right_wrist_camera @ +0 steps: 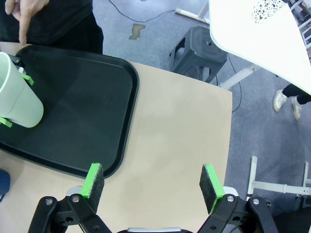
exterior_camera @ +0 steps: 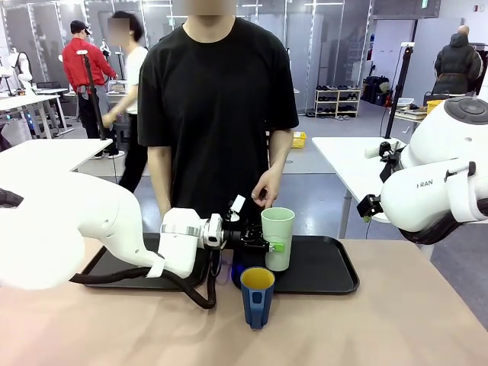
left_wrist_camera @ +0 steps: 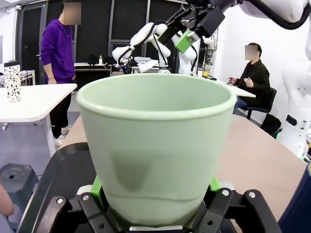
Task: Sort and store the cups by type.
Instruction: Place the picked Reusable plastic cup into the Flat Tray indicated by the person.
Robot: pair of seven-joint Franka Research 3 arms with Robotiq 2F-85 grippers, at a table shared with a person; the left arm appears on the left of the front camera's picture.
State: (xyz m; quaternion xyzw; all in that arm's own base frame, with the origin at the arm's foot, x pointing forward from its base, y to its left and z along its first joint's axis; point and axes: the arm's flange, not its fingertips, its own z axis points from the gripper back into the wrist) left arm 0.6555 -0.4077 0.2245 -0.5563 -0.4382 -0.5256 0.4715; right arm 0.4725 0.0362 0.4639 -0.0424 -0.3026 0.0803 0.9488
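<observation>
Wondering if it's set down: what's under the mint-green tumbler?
The black tray lies beneath the mint-green tumbler. The robot's left hand grips its wall around mid-height; its base is in view, but whether it touches the tray is unclear.

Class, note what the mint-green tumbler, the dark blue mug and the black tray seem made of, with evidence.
Tall mint-green tumbler: probably plastic, matt, thin even rim. Dark blue handled mug, yellow inside: likely plastic, dull sheen. Flat black tray: seemingly plastic, smooth, moulded rounded lip.

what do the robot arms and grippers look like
The left arm and right arm are glossy white, rounded shells; the right carries dark lettering. A black cable loops under the left arm. The left gripper and right gripper are black with green pads.
</observation>
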